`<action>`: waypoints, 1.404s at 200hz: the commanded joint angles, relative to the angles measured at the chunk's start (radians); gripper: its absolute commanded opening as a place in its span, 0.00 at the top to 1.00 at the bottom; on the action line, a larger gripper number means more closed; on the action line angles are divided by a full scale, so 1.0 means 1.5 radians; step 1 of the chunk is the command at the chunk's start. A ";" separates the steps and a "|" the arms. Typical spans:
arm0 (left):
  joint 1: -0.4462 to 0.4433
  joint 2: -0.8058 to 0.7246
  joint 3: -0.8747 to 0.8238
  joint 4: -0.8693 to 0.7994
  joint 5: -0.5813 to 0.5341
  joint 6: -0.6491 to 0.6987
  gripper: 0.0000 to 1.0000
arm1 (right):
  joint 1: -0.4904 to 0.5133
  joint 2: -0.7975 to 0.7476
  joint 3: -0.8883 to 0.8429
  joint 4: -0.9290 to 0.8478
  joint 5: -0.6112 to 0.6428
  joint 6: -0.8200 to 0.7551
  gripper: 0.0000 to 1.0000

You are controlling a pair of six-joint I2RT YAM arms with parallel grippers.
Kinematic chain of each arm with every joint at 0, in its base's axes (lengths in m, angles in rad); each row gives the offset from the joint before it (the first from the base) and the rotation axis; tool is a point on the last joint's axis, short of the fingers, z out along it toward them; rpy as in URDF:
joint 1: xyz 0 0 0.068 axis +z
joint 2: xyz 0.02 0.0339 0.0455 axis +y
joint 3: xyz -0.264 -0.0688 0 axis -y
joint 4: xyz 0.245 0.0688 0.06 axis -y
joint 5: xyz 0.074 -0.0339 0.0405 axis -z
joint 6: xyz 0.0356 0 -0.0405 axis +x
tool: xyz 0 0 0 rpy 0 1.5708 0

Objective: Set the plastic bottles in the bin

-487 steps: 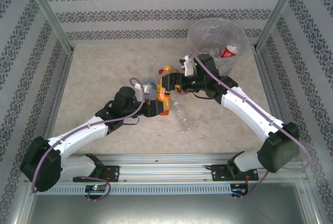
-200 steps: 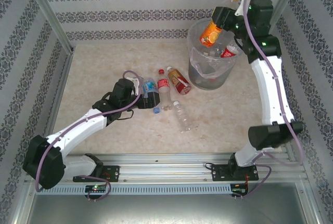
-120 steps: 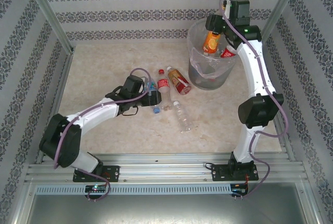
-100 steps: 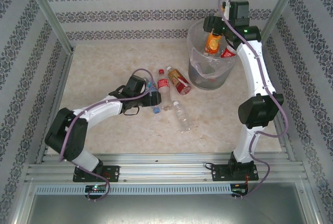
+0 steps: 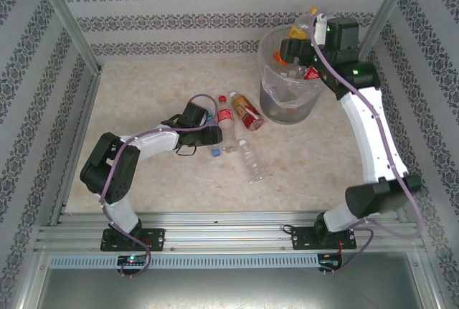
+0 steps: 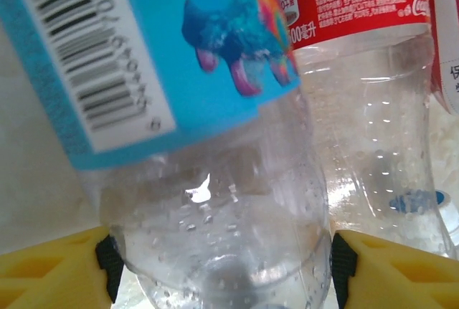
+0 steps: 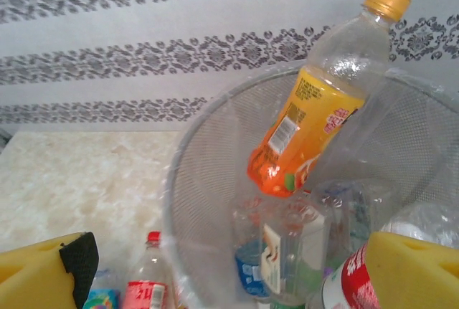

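Marbled beige table carried everything; tall round translucent plastic bin with a clear liner stood at its far right, several bottles inside, among them a red-labelled bottle; right gripper hung above the bin's mouth, jaws spread wide, holding nothing; between them, touching neither, a clear bottle with orange label and yellow-orange cap was tilted cap uppermost, its lower end inside the rim; whether it leaned on the rim, could not tell.

Left arm reached low along the table to the loose group left of the bin; left gripper was closing its jaws on the clear bottle with bright blue label, black pads against either side of its bare lower body; just beside it lay a clear bottle with red label and red cap; next toward the bin, an amber-filled bottle with red cap, near the bin's foot; nearer the arms, a small unlabelled clear bottle lay apart from the rest.
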 commanded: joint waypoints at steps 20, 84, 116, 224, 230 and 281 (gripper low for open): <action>0.014 0.009 -0.001 0.015 -0.016 0.004 0.33 | 0.031 -0.096 -0.117 0.024 -0.070 0.029 0.04; 0.019 -0.070 -0.046 0.027 0.010 0.055 0.37 | 0.102 -0.176 -0.323 0.098 -0.197 0.161 0.05; 0.018 -0.127 -0.097 0.060 0.051 0.055 0.36 | 0.162 -0.138 -0.356 0.140 -0.212 0.195 0.05; 0.005 -0.348 -0.234 0.229 0.147 0.069 0.34 | 0.208 0.031 -0.322 0.245 -0.334 0.301 0.05; 0.002 -0.353 -0.234 0.234 0.147 0.069 0.34 | 0.210 0.035 -0.320 0.249 -0.337 0.303 0.04; -0.027 -0.374 -0.224 0.267 0.148 0.059 0.33 | 0.226 0.072 -0.308 0.279 -0.372 0.315 0.02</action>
